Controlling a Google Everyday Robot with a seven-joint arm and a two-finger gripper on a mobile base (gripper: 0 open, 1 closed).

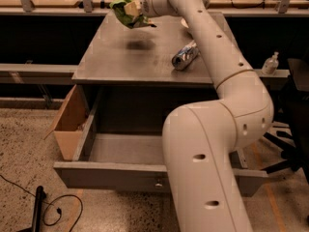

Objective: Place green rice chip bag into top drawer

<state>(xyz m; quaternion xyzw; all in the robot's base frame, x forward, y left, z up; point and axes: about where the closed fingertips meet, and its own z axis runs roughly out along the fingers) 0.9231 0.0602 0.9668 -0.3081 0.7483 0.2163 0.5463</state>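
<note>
My gripper [133,14] is shut on the green rice chip bag [122,11] and holds it in the air above the back left part of the grey cabinet top [116,57]; its shadow lies on the top below. The top drawer [120,175] stands pulled open at the front, its inside bare where it shows. My white arm covers the drawer's right part and some of its front panel; the knob [158,183] just shows at the arm's edge.
A crushed silver-blue can [185,56] lies on the cabinet top by my arm. A brown cardboard box [70,124] stands left of the drawer. A black cable [53,209] lies on the floor. A small bottle [270,63] stands at the right.
</note>
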